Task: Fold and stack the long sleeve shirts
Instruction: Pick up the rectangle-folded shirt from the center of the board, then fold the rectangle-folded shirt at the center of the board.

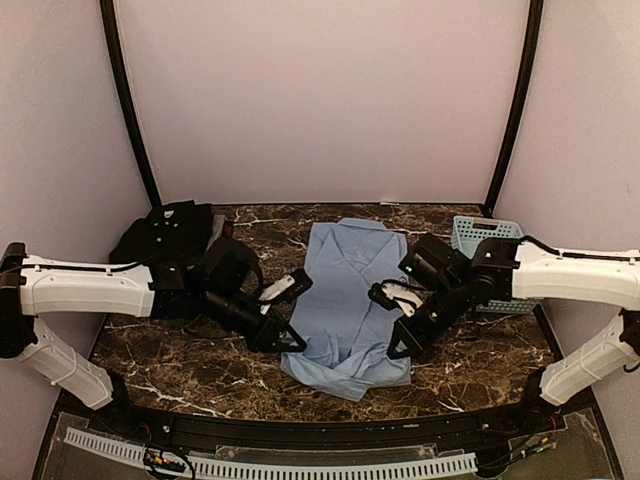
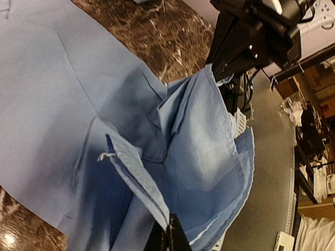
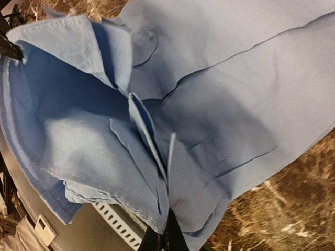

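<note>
Blue cloth, the light blue shirt (image 1: pixel 345 290), lay spread at the middle of the marble table (image 1: pixel 180 375), collar toward the far wall. The left gripper (image 1: pixel 288 340) was pinched shut on a raised fold at the shirt's left edge near the hem. The right gripper (image 1: pixel 402 348) was clamped the same way on the right edge. The black shirt (image 1: pixel 165 240) sat bunched at the far left, well apart — and the pale blue basket (image 1: pixel 472 232) stood at the far right.

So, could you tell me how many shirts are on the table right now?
2. The light blue shirt lies spread mid-table; the black shirt is bunched at the back left. Another could be hidden beneath either.
</note>
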Available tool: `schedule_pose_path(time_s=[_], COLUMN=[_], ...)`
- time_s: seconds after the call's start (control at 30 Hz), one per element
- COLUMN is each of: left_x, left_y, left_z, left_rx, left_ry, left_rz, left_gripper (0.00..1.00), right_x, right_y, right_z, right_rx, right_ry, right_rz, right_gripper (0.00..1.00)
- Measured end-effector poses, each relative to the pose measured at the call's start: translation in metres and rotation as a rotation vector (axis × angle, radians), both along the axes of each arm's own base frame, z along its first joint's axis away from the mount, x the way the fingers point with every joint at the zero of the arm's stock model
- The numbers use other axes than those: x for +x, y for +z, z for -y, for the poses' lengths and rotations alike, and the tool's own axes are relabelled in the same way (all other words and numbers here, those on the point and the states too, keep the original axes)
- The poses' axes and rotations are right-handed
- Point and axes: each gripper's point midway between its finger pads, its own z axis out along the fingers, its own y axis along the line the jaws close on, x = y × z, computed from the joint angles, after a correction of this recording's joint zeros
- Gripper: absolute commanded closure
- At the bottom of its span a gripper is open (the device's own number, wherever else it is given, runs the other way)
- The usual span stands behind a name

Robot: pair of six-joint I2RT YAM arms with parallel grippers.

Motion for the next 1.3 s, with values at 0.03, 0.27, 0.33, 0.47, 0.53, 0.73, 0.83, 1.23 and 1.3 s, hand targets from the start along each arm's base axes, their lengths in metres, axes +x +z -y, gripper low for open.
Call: schedule_pose_path(time_s=[0.03, 0.27, 0.33, 0.47, 0.53, 0.73, 0.83, 1.23, 1.3], left_x=[0.016, 0.111, 0.133, 0.166, 0.180, 0.215, 0.222, 0.280, 0.281], left_y=[0.007, -0.003, -0.018, -0.043, -0.051, -0.065, -0.078, -0.063, -0.047], left_z=[0.000, 0.002, 0.005, 0.008, 0.006, 0.002, 0.000, -0.022, -0.030], left_rx=[-0.021, -0.069, -0.053, -0.026, -0.018, 0.008, 0.044, 0.152, 0.136], left_ry=[0.032, 0.172, 0.192, 0.225, 0.245, 0.298, 0.326, 0.550, 0.587], left_rz=[0.000, -0.079, -0.121, -0.169, -0.184, -0.196, -0.196, 0.046, 0.099], left_gripper=[1.00, 1.00, 1.00, 1.00, 1.00, 0.94, 0.75, 0.39, 0.36], right_x=[0.014, 0.095, 0.114, 0.145, 0.155, 0.178, 0.192, 0.220, 0.212], right_y=[0.002, -0.006, -0.012, -0.027, -0.035, -0.066, -0.076, -0.024, -0.013], right_z=[-0.001, 0.008, 0.015, 0.030, 0.036, 0.046, 0.049, 0.068, 0.064], right_rx=[-0.009, -0.092, -0.113, -0.150, -0.166, -0.210, -0.233, -0.183, -0.135], right_ry=[-0.014, -0.061, -0.081, -0.123, -0.140, -0.178, -0.216, -0.374, -0.367], right_rz=[0.010, 0.050, 0.051, 0.039, 0.023, -0.009, 0.004, 0.231, 0.255], right_gripper=[1.00, 1.00, 1.00, 1.00, 0.94, 0.78, 0.68, 0.55, 0.56])
